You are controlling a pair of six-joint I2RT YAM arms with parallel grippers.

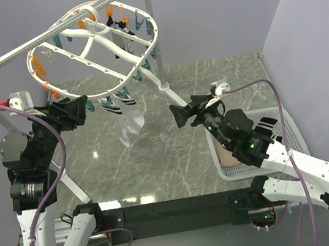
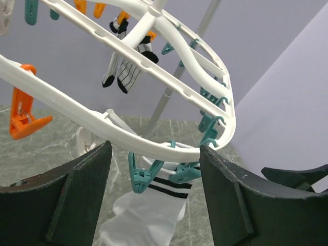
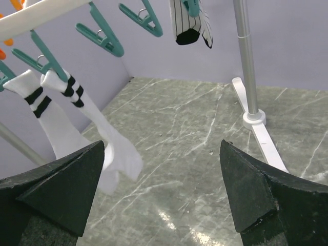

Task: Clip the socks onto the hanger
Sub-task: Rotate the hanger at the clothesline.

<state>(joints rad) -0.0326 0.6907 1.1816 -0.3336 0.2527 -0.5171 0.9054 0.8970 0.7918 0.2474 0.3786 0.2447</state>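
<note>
The white oval hanger (image 1: 154, 31) hangs from the silver rail, its orange and teal clips all round. Two white socks with black bands (image 1: 128, 121) hang from teal clips (image 2: 140, 177) on its near rim, and two thin striped socks hang further back. My left gripper (image 1: 82, 107) is open, its fingers by the near hanger rim (image 2: 102, 122) just short of the clipped white socks (image 2: 151, 212), gripping nothing. My right gripper (image 1: 179, 116) is open and empty, low to the right of those socks (image 3: 92, 115).
A white lattice basket (image 1: 291, 132) at the right holds more socks, one pinkish-beige (image 1: 222, 154). The silver rail (image 1: 24, 54) stands on a white-footed post (image 3: 247, 66) with a sloping leg at the left. A lilac wall rises close on the right.
</note>
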